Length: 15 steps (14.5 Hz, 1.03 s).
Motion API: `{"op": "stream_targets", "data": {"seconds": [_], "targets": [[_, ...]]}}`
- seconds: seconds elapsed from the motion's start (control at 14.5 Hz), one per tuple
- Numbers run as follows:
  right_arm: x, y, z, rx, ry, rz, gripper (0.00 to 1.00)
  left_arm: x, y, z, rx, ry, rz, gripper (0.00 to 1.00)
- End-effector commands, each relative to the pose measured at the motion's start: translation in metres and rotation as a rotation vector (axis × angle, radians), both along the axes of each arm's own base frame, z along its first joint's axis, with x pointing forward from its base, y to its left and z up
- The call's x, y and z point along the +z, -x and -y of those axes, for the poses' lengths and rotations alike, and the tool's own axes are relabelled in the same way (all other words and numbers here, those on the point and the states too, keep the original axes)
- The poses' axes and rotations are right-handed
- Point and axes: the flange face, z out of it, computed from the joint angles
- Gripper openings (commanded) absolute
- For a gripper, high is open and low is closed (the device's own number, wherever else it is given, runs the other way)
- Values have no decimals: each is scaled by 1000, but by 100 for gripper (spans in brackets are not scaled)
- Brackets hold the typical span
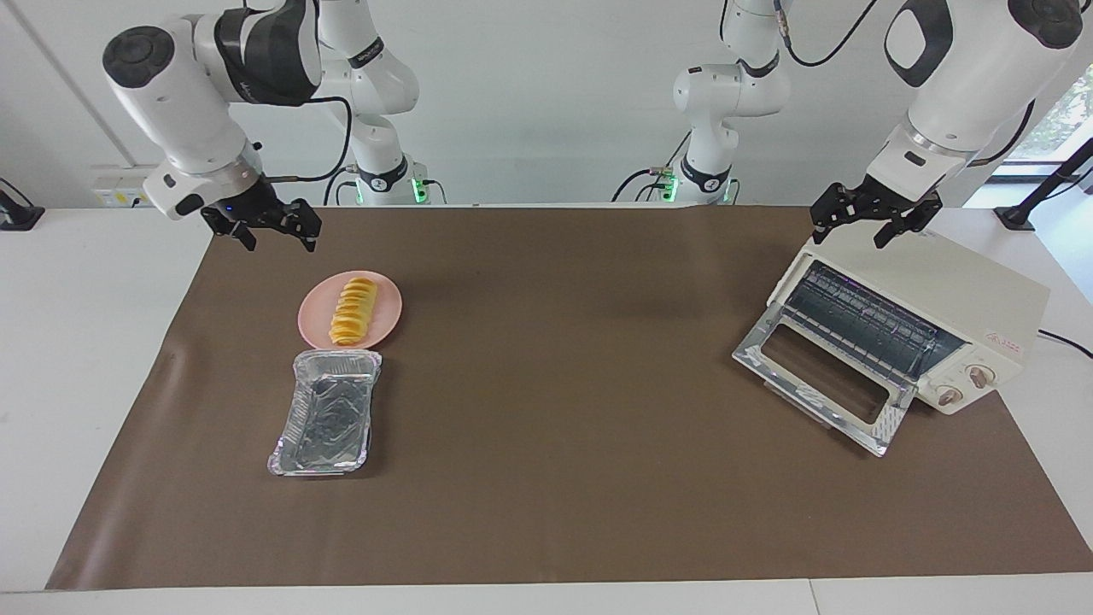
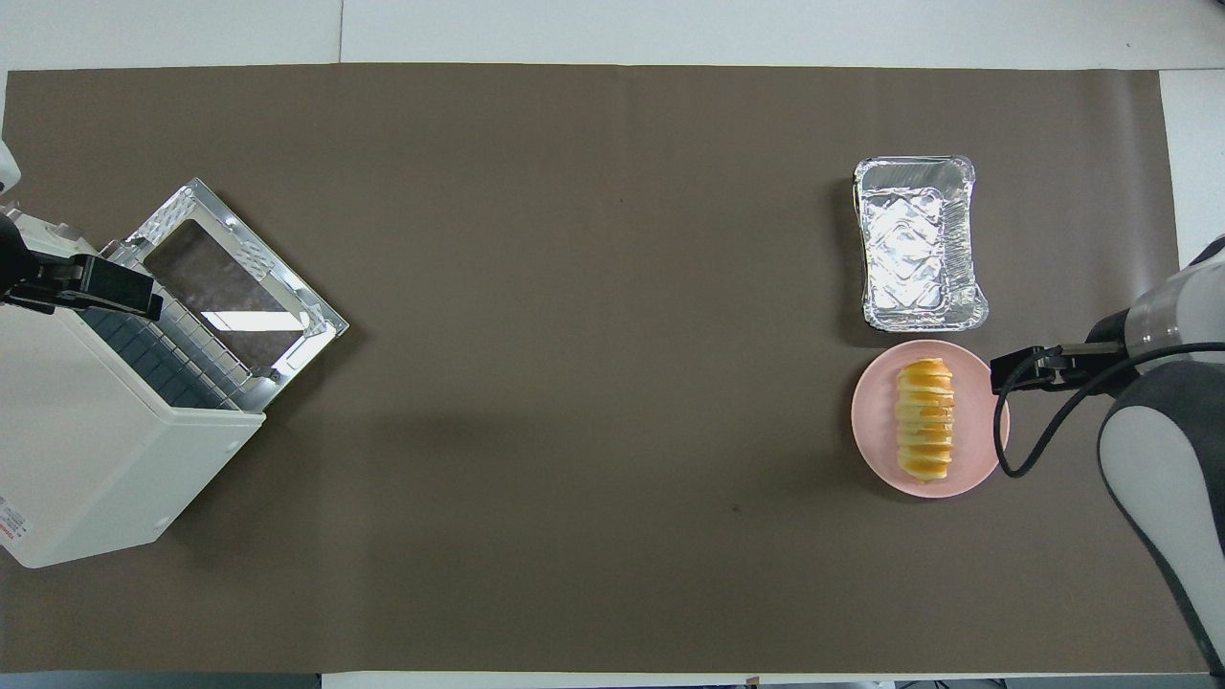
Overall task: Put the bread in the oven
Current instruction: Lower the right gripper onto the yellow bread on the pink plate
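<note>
The bread [image 1: 353, 309] [image 2: 925, 418], a ridged yellow-orange loaf, lies on a round pink plate [image 1: 388, 309] [image 2: 978, 421] toward the right arm's end of the table. My right gripper [image 1: 277, 239] [image 2: 1014, 371] hangs open in the air over the mat at the plate's edge, holding nothing. The cream-white oven [image 1: 939, 290] [image 2: 77, 431] stands at the left arm's end with its glass door [image 1: 751, 352] [image 2: 316, 316] dropped open and the wire rack showing. My left gripper [image 1: 850, 235] [image 2: 105, 287] waits open over the oven's top.
A silver foil tray [image 1: 337, 359] [image 2: 914, 165] lies on the brown mat [image 1: 555, 384], touching the plate and farther from the robots than it. The white table edge [image 1: 85, 342] borders the mat at the right arm's end.
</note>
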Motion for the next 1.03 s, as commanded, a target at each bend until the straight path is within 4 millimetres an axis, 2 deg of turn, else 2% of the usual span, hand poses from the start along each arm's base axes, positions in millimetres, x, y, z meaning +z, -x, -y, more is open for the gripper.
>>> {"op": "stream_targets", "data": {"seconds": [0.0, 0.14, 0.41, 0.55, 0.96], "targets": [[-39, 10, -1, -13, 7, 31, 100, 3, 5, -2, 10, -13, 16, 100], [-69, 9, -1, -13, 4, 37, 100, 3, 5, -2, 11, -13, 18, 100], [-99, 14, -1, -53, 4, 19, 100, 3, 5, -2, 11, -12, 16, 100], [-108, 16, -2, -108, 2, 28, 100, 3, 5, -2, 10, -13, 16, 100], [-125, 16, -1, -117, 2, 44, 100, 3, 5, -2, 10, -13, 16, 100]]}}
